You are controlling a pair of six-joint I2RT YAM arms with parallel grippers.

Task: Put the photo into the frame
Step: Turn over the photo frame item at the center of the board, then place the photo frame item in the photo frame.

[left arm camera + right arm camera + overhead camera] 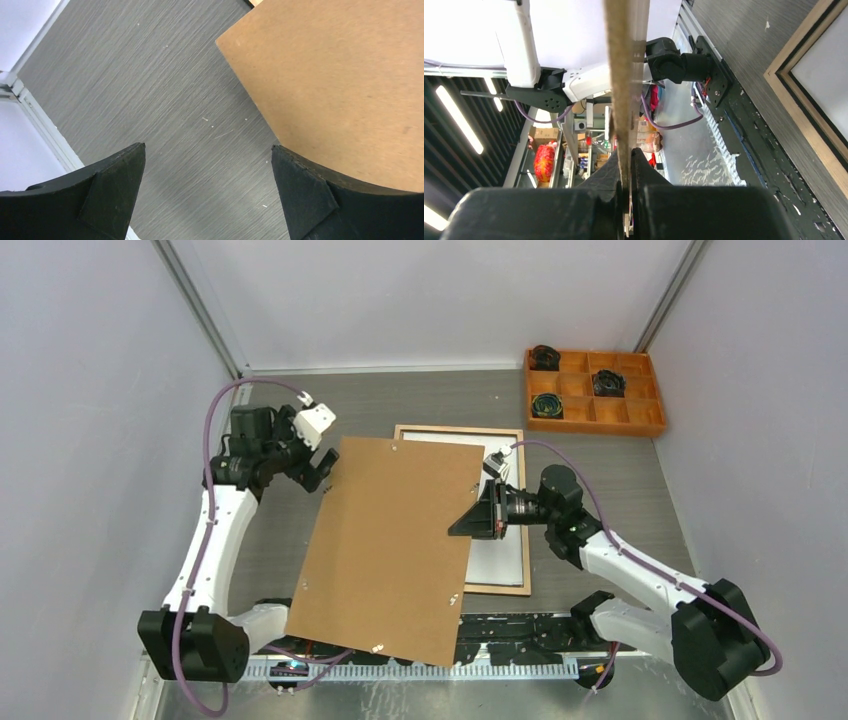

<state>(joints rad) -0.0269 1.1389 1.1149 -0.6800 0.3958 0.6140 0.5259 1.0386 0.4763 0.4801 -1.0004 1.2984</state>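
The frame (460, 430) lies flat on the table, its light wood back up and its pale pane (500, 560) showing; its wood rim (804, 115) also shows in the right wrist view. A brown hardboard backing panel (390, 540) hangs tilted above the frame and covers its left part. My right gripper (468, 522) is shut on the panel's right edge; the panel (621, 75) runs edge-on between the fingers (626, 155). My left gripper (320, 475) is open and empty (208, 150) over bare table, beside the panel's far left corner (340, 75). The photo is hidden.
An orange compartment tray (600, 426) with dark coiled items stands at the back right. Grey walls close in on the left, right and back. A black rail (500, 630) runs along the near edge between the arm bases.
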